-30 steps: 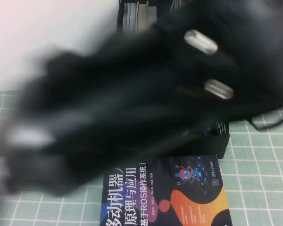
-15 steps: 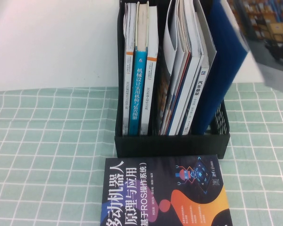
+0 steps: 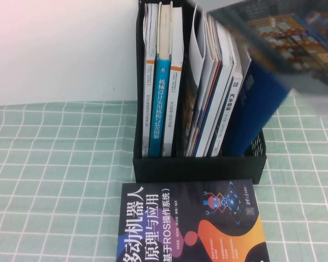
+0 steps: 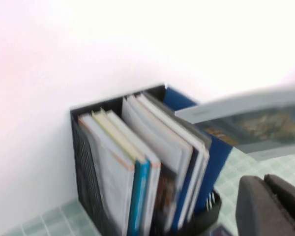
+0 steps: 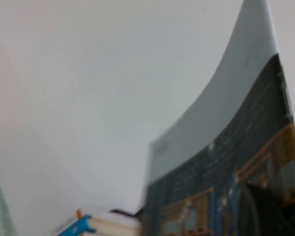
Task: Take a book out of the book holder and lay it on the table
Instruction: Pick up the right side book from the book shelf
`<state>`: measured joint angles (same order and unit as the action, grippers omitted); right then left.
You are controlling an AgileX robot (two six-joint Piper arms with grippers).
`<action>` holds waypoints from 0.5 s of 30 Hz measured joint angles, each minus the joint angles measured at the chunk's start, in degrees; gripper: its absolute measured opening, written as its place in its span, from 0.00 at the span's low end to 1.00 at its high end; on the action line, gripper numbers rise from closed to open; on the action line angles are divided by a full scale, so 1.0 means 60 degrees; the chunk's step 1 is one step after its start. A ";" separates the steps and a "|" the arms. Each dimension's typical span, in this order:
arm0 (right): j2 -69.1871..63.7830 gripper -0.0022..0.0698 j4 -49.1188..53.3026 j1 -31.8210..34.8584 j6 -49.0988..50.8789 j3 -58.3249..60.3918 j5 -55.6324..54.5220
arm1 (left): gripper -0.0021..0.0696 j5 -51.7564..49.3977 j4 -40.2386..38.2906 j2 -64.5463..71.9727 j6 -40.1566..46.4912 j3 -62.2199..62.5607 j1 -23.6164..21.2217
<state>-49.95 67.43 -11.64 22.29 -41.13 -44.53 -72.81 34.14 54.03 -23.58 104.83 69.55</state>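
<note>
High view, nearest edge: dark navy book [image 3: 191,224] with orange-purple shapes and white characters, lying flat on the bench [image 3: 54,164], its far edge just before the book holder [image 3: 199,166].

Behind it: book holder standing upright on the green checked cloth, both slots filled. Left slot: upright volumes, spines forward, one of them teal. Right slot: thin magazines leaning slightly to the right, with a plain blue book [image 3: 257,109] against the right wall.

Above and beyond the right slot: the book [image 3: 273,33], out of the holder, held in the air, tilted and blurred, overlapping the top of the blue book. Not on the bench.

Farthest back: plain white wall [image 3: 60,49].

Neither gripper visible from the high camera.

Left wrist view: left gripper [image 4: 270,206] at the frame corner, raised, clear of the holder and of the book [image 4: 255,123]; open or closed, cannot tell.

Right wrist view: right gripper [image 5: 265,211] closed on the book [image 5: 226,162], cover bowed and filling much of the frame.
</note>
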 joint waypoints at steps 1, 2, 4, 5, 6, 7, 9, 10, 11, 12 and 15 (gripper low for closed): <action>0.0111 0.05 0.0043 0.0000 0.0023 -0.0086 0.0000 | 0.03 0.0000 -0.0067 -0.0202 0.0000 -0.0318 0.0000; 0.0203 0.05 0.0101 0.0000 0.0044 -0.0185 0.0000 | 0.03 0.0000 -0.0156 -0.0393 0.0000 -0.0667 0.0000; 0.0294 0.05 0.0343 0.0000 0.0110 -0.0442 -0.0062 | 0.03 0.0000 -0.0255 -0.0684 0.0000 -0.1340 0.0000; 0.0316 0.05 0.0499 0.0000 0.0219 -0.0579 -0.0101 | 0.03 0.0000 -0.0320 -0.0836 -0.0080 -0.1742 0.0000; 0.0330 0.05 0.0638 0.0000 0.0381 -0.0682 -0.0104 | 0.03 0.0034 -0.0344 -0.0962 -0.0190 -0.2087 0.0000; 0.0330 0.05 0.0857 0.0000 0.0583 -0.0801 -0.0126 | 0.03 0.0218 -0.0361 -0.1134 -0.0389 -0.2555 0.0000; 0.0330 0.05 0.1326 0.0000 0.0963 -0.0944 -0.0126 | 0.03 0.0989 -0.0367 -0.1480 -0.0726 -0.3507 0.0000; 0.0282 0.05 0.1609 0.0000 0.1175 -0.0962 -0.0126 | 0.03 0.1585 -0.0367 -0.1648 -0.0869 -0.4083 0.0000; 0.0221 0.05 0.1907 0.0000 0.1389 -0.0982 -0.0126 | 0.03 0.2251 -0.0382 -0.1818 -0.0968 -0.4677 0.0000; 0.0116 0.05 0.2150 0.0000 0.1536 -0.0982 -0.0126 | 0.03 0.2951 -0.0382 -0.1947 -0.1118 -0.5275 0.0000; -0.0296 0.05 0.2783 0.0000 0.1900 -0.0997 -0.0333 | 0.03 0.5064 -0.0401 -0.2311 -0.1814 -0.6881 0.0000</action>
<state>-51.73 84.13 -11.64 33.69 -47.11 -46.52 -42.42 31.74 40.17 -34.46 63.54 69.55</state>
